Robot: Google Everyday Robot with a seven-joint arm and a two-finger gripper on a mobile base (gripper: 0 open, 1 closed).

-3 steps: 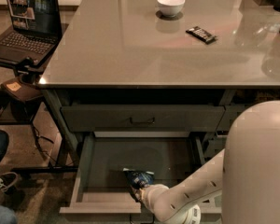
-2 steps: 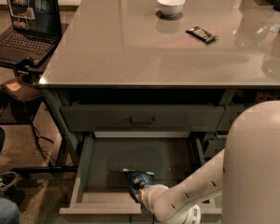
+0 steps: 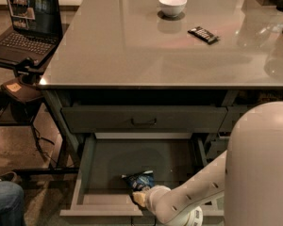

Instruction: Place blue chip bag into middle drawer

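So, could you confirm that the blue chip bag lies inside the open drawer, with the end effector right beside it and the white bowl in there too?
Not quite: the white bowl stands on the tabletop, not in the middle drawer, as the camera view shows. The rest holds: the blue chip bag lies inside that open drawer, with the end effector right beside it.

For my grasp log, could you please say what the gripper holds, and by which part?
Cannot be told: the gripper sits in the open grey-green drawer, at the crinkly dark-blue chip bag's near edge.
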